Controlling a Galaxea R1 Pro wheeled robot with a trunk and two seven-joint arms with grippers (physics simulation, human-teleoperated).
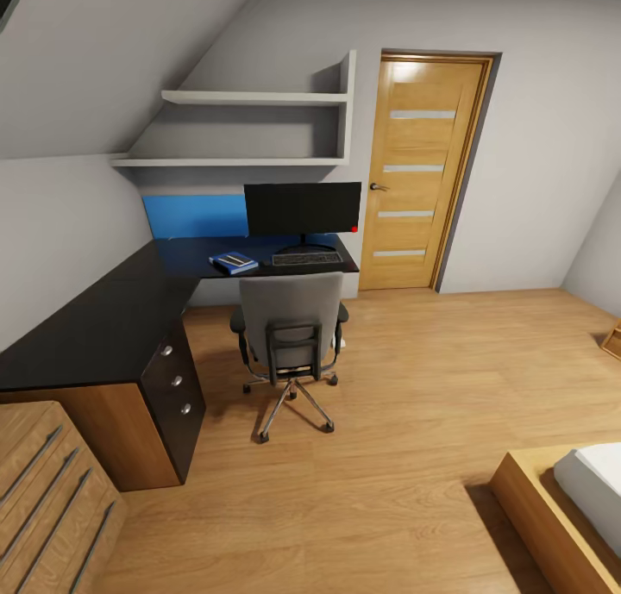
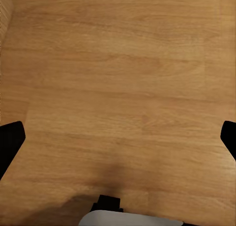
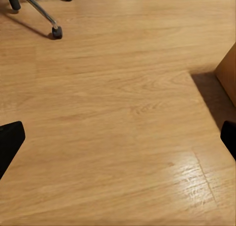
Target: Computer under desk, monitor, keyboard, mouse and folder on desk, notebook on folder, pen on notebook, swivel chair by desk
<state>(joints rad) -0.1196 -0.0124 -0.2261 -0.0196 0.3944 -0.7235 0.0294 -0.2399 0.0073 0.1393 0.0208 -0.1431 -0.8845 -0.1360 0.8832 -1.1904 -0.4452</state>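
Observation:
In the head view the L-shaped black desk [image 1: 95, 327] runs along the left wall and across the back. The monitor [image 1: 302, 208] stands on its back section with the keyboard [image 1: 307, 258] in front of it. Left of the keyboard lies the blue folder [image 1: 234, 263] with a small dark notebook on top. The pen and mouse are too small to make out, and the computer is out of view. The swivel chair [image 1: 291, 327] stands at the desk, its back towards me. My left gripper [image 2: 118, 137] and right gripper [image 3: 118, 140] hang open over bare wooden floor.
A wooden door [image 1: 423, 171] is right of the desk and wall shelves [image 1: 250, 128] hang above it. A light wooden chest of drawers [image 1: 47, 499] stands at the lower left, a bed frame [image 1: 552, 508] at the lower right. A chair caster [image 3: 57, 32] shows in the right wrist view.

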